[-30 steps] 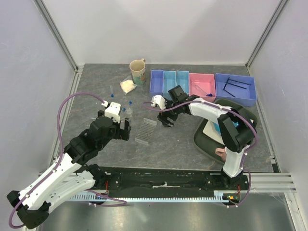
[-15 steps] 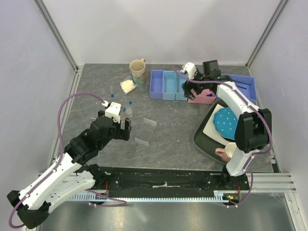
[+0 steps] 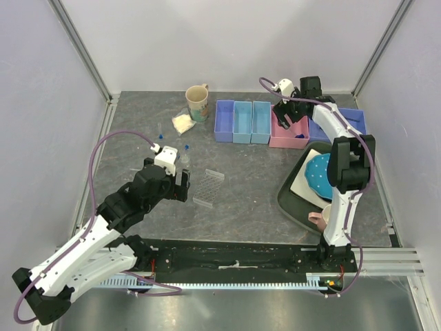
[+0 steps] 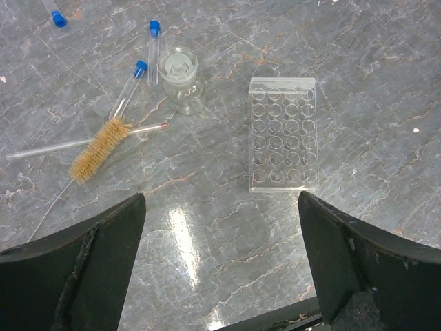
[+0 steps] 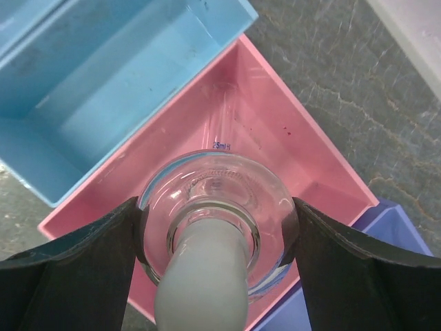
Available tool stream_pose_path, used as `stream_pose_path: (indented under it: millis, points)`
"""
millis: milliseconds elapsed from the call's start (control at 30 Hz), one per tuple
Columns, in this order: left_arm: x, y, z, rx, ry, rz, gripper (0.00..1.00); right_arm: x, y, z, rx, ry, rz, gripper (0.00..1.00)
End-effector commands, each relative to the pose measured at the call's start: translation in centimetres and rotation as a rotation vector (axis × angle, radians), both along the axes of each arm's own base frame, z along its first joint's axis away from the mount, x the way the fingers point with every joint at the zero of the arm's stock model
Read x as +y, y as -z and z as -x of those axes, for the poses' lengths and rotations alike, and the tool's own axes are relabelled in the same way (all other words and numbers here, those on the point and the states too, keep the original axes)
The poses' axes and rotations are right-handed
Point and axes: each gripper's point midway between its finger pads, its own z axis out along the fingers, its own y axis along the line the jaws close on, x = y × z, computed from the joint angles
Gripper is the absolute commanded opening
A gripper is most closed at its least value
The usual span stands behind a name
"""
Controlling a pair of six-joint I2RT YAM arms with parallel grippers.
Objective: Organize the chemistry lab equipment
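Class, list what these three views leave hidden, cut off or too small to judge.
Right wrist view: the flask hides part of the pink bin; whether they touch is unclear.
Left wrist view: the top edge cuts off one blue-capped tube.
Top view: the right arm covers part of the pink mug.

I can read one marking: small blue print, "25ml", on a clear measuring cylinder. It sits just past the flask's far edge, in the pink tray (image 5: pixel 306 165). A further letter or sign follows it, too blurred to make out. Seen from above, the cream mug (image 3: pixel 198 102) carries a dark print on its side, too small to read.
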Motion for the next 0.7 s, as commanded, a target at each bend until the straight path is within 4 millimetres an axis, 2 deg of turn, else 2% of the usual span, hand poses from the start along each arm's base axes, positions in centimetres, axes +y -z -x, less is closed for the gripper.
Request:
stream_pose_path:
  millis: [0, 333, 667]
  points:
    - [-0.2, -0.6, -0.6, -0.023, -0.015, 0.018, 0.98, -1.5, -2.2, -2.9, -0.1, 0.058, 0.045, 0.42]
    - [-0.2, -0.6, -0.6, -0.02, -0.018, 0.015, 0.98, -3.4, 0.2, -4.7, -0.111, 0.124, 0.13, 0.43]
    - [-0.3, -0.4, -0.7, -0.011, -0.019, 0.009, 0.98, -3.6, 2.9, -5.1, -0.08, 0.129, 0.144, 0.46]
